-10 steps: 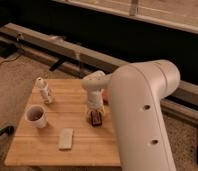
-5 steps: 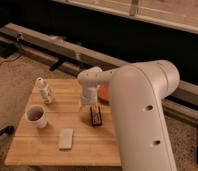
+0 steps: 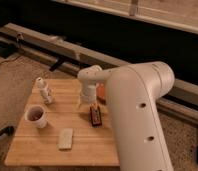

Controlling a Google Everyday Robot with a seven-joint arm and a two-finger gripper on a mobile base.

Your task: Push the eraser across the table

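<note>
The eraser (image 3: pixel 95 115), a small flat near-black block with red-orange markings on top, is lying flat on the table (image 3: pixel 37 145) toward its right side; the gripper (image 3: pixel 86 101) is hanging just above and beside the eraser's far end; the table is showing light wooden plank strips.

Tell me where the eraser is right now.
In the camera view the eraser lies on the right part of the table, just below the gripper, right of the cup and up-right of the pale block.
</note>
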